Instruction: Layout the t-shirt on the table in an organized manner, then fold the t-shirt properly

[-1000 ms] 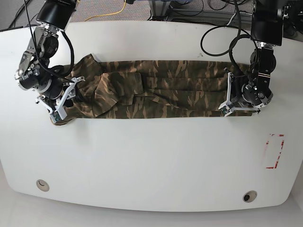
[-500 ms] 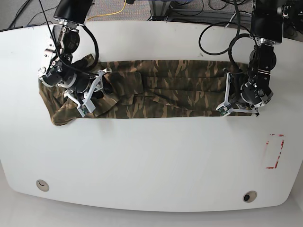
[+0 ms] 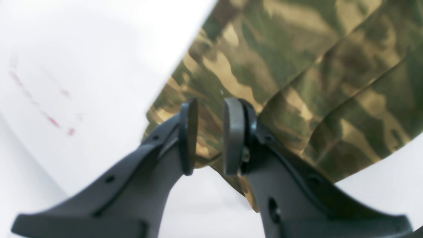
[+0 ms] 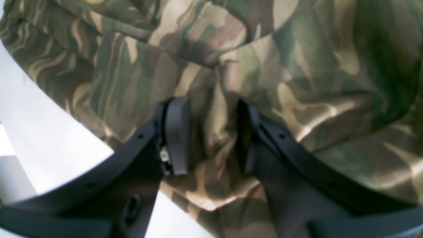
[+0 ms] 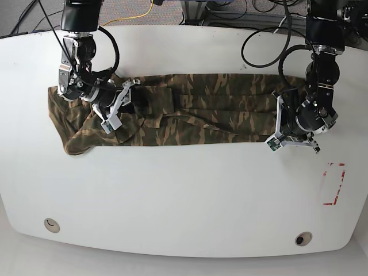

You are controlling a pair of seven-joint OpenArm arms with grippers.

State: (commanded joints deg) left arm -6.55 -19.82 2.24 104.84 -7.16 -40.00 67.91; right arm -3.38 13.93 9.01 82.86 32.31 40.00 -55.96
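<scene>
T-shirt [image 5: 178,112], camouflage print: folded into a long band across the white counter [image 5: 184,195]. Left pincer [image 3: 210,135] at the band's end nearest the red-marked rectangle [image 5: 333,184], pads slightly apart, cloth edge between them. Right pincer [image 4: 211,135] over the bunched opposite end, pads apart astride a raised fold. No legible brand, label or writing.
</scene>
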